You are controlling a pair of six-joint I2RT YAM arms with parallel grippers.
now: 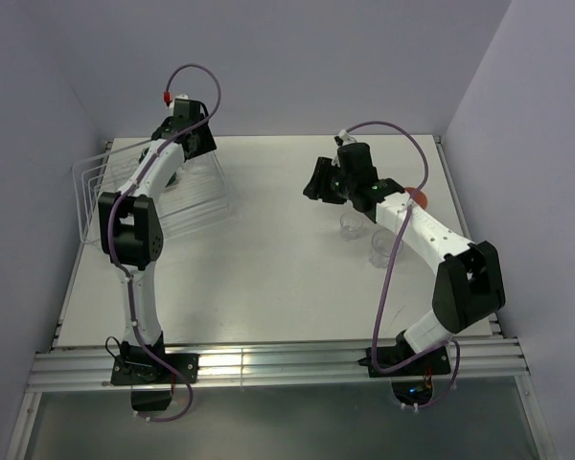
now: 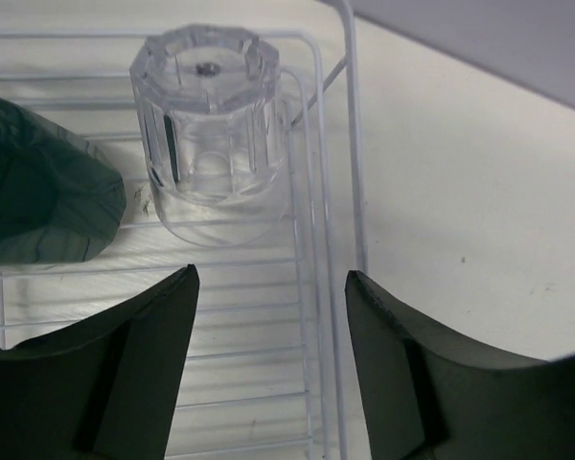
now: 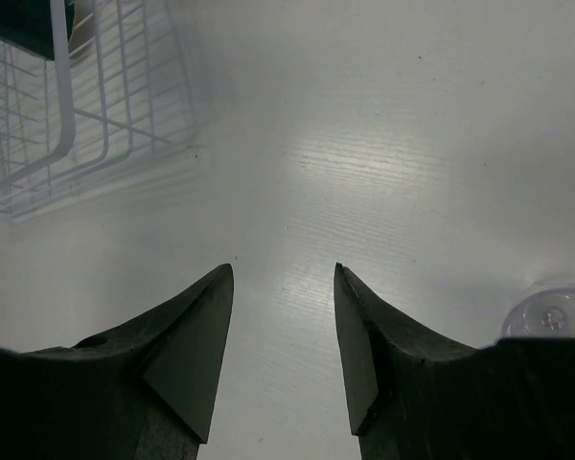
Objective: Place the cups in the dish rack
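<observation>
The dish rack [image 1: 91, 196] stands at the table's far left. In the left wrist view a clear tumbler [image 2: 211, 144] sits upside down inside the dish rack [image 2: 350, 144], by its right wall, with the dark green mug [image 2: 38, 196] to its left. My left gripper [image 2: 271, 278] is open just in front of the tumbler and holds nothing. My right gripper [image 1: 318, 180] hovers open and empty over mid-table. Two more clear tumblers [image 1: 353, 225] [image 1: 381, 251] stand beside the right arm. The salmon-pink cup [image 1: 417, 198] peeks out behind that arm.
The right wrist view has the rack's corner [image 3: 67, 115] at upper left and a tumbler's rim [image 3: 553, 311] at the lower right edge. Purple cables loop above both arms. Walls close in the table at the back and sides.
</observation>
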